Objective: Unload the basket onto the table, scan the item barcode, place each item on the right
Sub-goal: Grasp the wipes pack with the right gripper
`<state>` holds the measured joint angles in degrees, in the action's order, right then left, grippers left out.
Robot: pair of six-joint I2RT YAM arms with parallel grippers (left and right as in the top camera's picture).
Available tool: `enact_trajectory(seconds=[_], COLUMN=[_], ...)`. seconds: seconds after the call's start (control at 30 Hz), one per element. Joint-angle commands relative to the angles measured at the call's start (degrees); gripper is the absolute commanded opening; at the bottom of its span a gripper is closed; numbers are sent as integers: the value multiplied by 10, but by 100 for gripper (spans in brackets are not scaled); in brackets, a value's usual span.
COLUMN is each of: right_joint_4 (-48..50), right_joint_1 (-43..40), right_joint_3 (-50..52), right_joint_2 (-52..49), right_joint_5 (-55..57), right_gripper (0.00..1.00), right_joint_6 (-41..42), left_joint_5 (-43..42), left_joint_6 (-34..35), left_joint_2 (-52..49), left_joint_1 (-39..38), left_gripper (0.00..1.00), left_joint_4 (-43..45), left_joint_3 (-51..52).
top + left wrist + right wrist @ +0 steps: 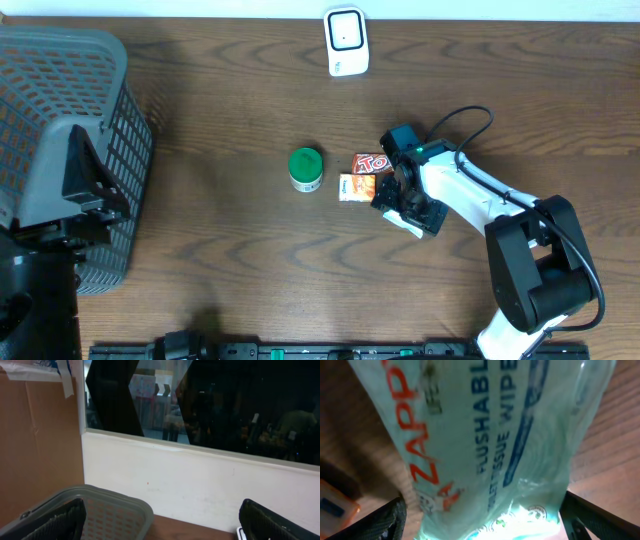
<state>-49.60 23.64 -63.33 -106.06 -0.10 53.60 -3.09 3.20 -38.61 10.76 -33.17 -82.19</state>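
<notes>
The white-and-black right arm [470,190] reaches low over the brown wooden tabletop [230,90]. The right gripper [408,205] tilts downward, jaws spread wide. The left gripper [160,522] is raised and level, jaws fully apart.

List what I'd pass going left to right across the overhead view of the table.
Grey plastic mesh basket → green-lidded round jar → orange snack packet → black-and-white right gripper. The scanner and red wrapper overlap the packet, so they are left out.
</notes>
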Motion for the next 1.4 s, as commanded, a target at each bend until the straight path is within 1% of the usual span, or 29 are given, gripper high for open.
enact_trajectory(seconds=[0.0, 0.23, 0.4, 0.5, 0.63, 0.8, 1.0, 1.13, 1.17, 1.3, 1.33, 1.37], right_joint_4=[1, -2, -47, -57, -68, -70, -69, -52, -47, -41, -47, -52], right_joint_1=[-14, -43, -41, -35, -33, -33, -14, -6, -4, -2, -2, -3], right_joint_3=[-16, -36, -89, -108, -109, -109, -109, -109, -109, -110, -115, -118], right_joint_2=[2, 2, 2, 2, -3, -14, -47, -77, -82, -85, -84, -84], right_joint_5=[27, 30, 31, 31, 31, 30, 30, 6, 1, -4, -4, -4], right_gripper=[90, 86, 87, 88, 86, 80, 81, 80, 78, 65, 62, 55], right_joint_6=[14, 5, 5, 0, 15, 21, 30, 31, 31, 31, 31, 31], left_joint_5=[-6, -6, -6, -6, -6, -6, -6, -6, -6, -6, -6, -6], left_joint_6=[5, 5, 5, 5, 5, 5, 5, 5, 5, 5, 5, 5], left_joint_2=[3, 3, 3, 3, 3, 3, 8, 14, 14, 15, 15, 15], left_joint_1=[-2, -2, -2, -2, -2, -2, -2, -2, -2, -2, -2, -2], left_gripper=[98, 98, 98, 98, 98, 98, 98, 98, 98, 98, 98, 98], left_joint_4=[3, 6, 6, 7, 7, 7, 7, 6, 6, 6, 6, 6], left_joint_3=[15, 22, 22, 22, 22, 22, 22, 22, 22, 22, 22, 22])
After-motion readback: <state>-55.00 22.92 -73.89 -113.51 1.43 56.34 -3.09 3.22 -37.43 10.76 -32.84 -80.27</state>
